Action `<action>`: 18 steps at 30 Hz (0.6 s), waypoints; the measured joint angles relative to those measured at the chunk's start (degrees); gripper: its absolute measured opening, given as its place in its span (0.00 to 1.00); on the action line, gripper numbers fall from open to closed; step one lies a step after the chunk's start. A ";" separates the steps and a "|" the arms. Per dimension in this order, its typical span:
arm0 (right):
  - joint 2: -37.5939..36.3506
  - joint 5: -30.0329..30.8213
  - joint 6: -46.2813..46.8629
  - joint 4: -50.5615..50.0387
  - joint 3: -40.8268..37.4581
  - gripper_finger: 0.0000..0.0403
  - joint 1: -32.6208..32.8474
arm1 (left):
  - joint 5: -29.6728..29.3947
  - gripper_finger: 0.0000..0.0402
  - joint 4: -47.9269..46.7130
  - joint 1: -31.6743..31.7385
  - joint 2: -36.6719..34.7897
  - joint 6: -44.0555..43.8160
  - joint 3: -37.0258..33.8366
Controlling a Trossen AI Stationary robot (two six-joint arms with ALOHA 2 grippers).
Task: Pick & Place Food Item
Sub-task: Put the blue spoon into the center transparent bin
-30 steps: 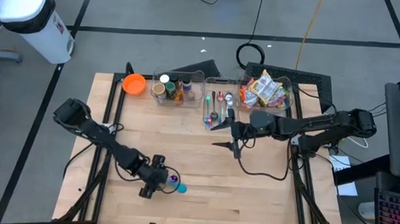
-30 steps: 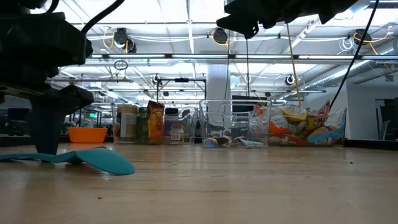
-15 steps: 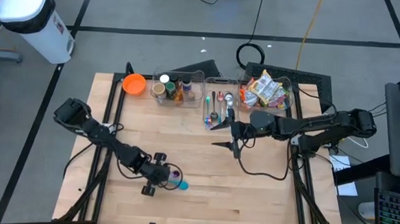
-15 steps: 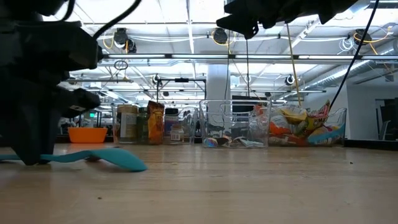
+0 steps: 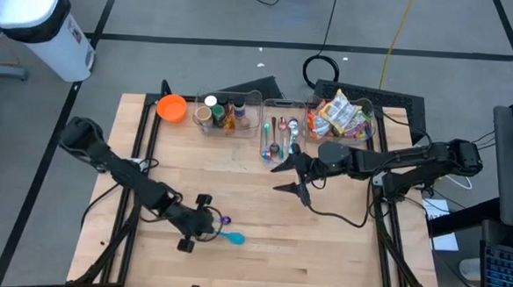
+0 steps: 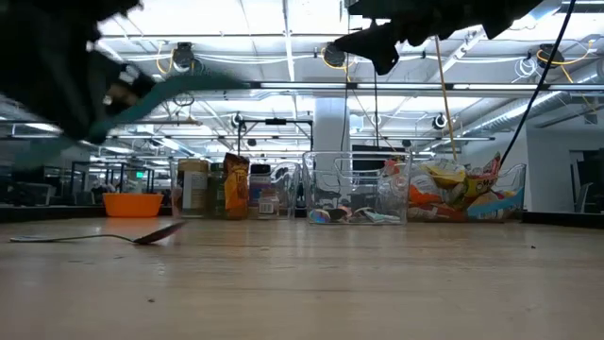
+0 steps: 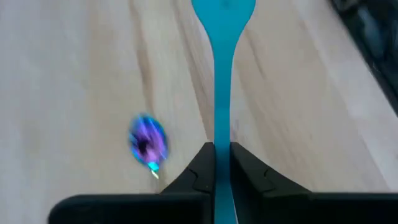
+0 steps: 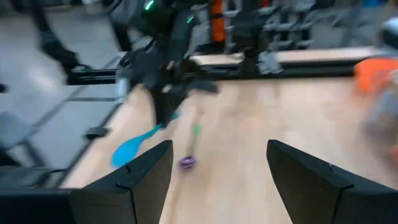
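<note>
High view: left gripper (image 5: 201, 228) sits at the near-left of the table (image 5: 339, 253), clamped on the handle of the teal spatula (image 5: 230, 238); the blade sticks out past the fingertips toward table centre. We read the long axis as running roughly in line with the forearm.
High view, right arm: right gripper (image 5: 292, 172) hangs over mid-table with jaws apart, holding nothing, just in front of the utensil bin (image 5: 275, 136). Well apart from the spatula; left arm is the nearer one by far.
High view, bins: snack bin (image 5: 344, 114) with food packets, jar bin (image 5: 226, 112) and orange bowl (image 5: 172, 108) line the far edge, across the table from the spatula.
Low view: spatula is off the wood, tilted up in the left gripper; a metal spoon (image 6: 99, 236) lies flat on the table below it, apart from it.
Left wrist view: fingers (image 7: 198, 171) pressed together on the thin teal handle, blade straight ahead on the gripper's own axis. Iridescent purple spoon bowl (image 7: 148, 140) lies on the wood just beside the handle, not touching.
Right wrist view: right fingers (image 8: 140, 180) spread wide, nothing between; left arm and spatula visible far across the table.
Judgement: any carry to a bin swings the blade ahead of the gripper, so we'd watch blade clearance, not the fingers.
</note>
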 joint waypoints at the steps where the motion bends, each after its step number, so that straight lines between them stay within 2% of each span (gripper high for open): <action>1: 0.00 -1.62 0.79 -0.24 0.00 0.62 0.01 | -1.85 0.06 0.62 -0.06 -1.02 1.20 0.00; 4: 0.00 -5.74 1.82 -0.14 0.00 0.62 0.38 | -10.05 0.07 3.63 0.02 -3.25 6.35 0.09; 10: 0.00 -5.64 1.51 -0.19 0.00 0.62 1.67 | -32.68 0.07 13.33 1.77 -4.43 22.60 0.14; 12: 0.00 -5.61 1.79 -0.70 0.00 0.62 1.94 | -38.49 0.07 18.20 3.04 -4.41 28.57 0.13; 15: 0.00 -4.93 1.80 -0.83 -0.30 0.62 1.92 | -43.76 0.08 25.61 5.43 -4.45 36.24 0.13; 18: -0.02 -0.97 1.78 0.84 -1.81 0.62 1.92 | -44.58 0.08 33.57 8.03 -4.45 42.82 0.13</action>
